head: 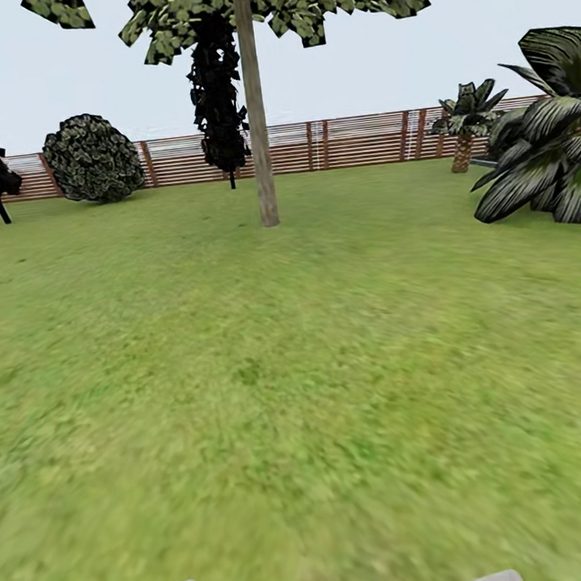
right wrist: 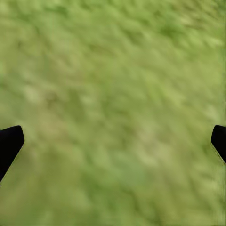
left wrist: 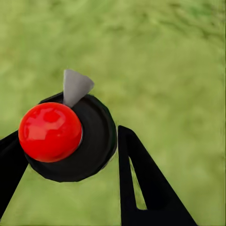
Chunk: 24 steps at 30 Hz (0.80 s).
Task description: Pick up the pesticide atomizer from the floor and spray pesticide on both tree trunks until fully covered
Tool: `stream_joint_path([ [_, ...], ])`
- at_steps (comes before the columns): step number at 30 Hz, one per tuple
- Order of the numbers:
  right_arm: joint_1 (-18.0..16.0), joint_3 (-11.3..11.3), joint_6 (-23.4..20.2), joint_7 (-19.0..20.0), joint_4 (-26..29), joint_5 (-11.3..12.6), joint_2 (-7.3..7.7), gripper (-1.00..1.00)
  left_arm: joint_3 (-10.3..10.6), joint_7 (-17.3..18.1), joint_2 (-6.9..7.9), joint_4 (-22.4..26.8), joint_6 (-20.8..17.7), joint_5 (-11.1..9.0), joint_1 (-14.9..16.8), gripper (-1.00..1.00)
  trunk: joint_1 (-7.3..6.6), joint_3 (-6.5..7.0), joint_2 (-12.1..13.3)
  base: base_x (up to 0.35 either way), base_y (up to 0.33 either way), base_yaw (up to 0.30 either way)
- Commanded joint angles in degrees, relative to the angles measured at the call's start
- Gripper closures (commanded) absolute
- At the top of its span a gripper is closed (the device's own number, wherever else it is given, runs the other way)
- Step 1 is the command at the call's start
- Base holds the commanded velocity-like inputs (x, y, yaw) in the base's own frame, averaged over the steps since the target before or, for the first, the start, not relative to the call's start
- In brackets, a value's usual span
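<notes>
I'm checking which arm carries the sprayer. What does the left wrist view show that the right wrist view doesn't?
Left wrist view alone: the atomizer, a black round body with a red ball top and a grey nozzle, sits between the left gripper fingers, which close against it.

Right wrist view alone: the right gripper fingertips spread far apart at the picture's edges, with nothing between them.

Both: blurred green grass beneath the grippers.
</notes>
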<state>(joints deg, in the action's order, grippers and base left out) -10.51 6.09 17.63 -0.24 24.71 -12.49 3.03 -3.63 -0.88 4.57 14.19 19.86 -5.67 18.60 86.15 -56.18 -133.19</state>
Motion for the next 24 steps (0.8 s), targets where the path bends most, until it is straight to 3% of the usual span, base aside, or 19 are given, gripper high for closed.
stream_joint_path([
  [1,-0.03,0.32,0.21,-0.02,-0.04,-0.60,-0.04,-1.00,0.11,0.06,0.01,-0.04,0.18,-0.58,0.03,1.00,0.02,-0.05,-0.02,0.339,0.000,0.000],
  [24,-0.03,0.30,0.21,-0.02,-0.10,-0.60,-0.04,-1.00,0.11,0.03,0.01,-0.04,0.10,-0.66,0.03,1.00,0.02,-0.05,-0.02,0.339,0.000,0.000],
])
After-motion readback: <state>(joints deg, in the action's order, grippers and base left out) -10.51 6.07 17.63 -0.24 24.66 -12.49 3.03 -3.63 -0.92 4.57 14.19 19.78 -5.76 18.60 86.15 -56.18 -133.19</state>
